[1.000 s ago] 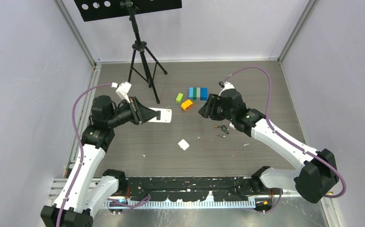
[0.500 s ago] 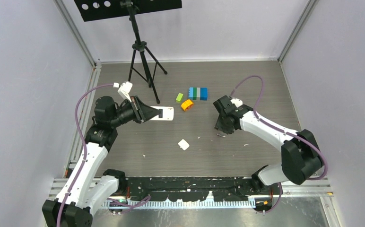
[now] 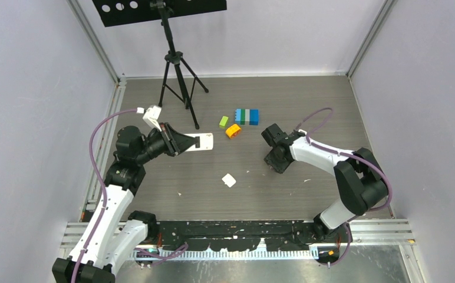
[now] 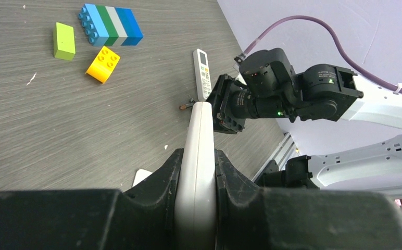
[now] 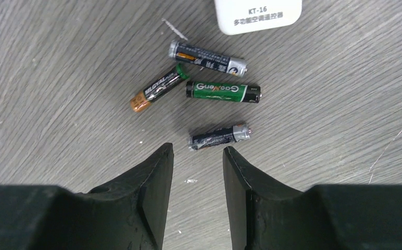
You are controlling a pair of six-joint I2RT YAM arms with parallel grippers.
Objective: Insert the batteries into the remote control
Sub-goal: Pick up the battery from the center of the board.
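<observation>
My left gripper (image 3: pixel 181 143) (image 4: pixel 198 156) is shut on a white remote (image 3: pixel 200 142) (image 4: pixel 199 135), held edge-on above the table. Several small batteries (image 5: pixel 223 91) lie loose on the table, dark and green, one with an orange end (image 5: pixel 160 87). My right gripper (image 3: pixel 274 160) (image 5: pixel 196 151) is open and points down just short of the nearest dark battery (image 5: pixel 218 136), which lies apart from its fingertips. A second white remote (image 4: pixel 203 73) lies beside the batteries; its end (image 5: pixel 258 13) shows in the right wrist view.
A small white cover piece (image 3: pixel 229 180) lies mid-table. A green block (image 3: pixel 223 122), an orange block (image 3: pixel 233 131) and a blue-green block row (image 3: pixel 247 116) sit behind. A black tripod (image 3: pixel 178 76) stands at the back left.
My right arm has swung in and lowered its gripper over the batteries. My left gripper has shifted only slightly, still holding the remote.
</observation>
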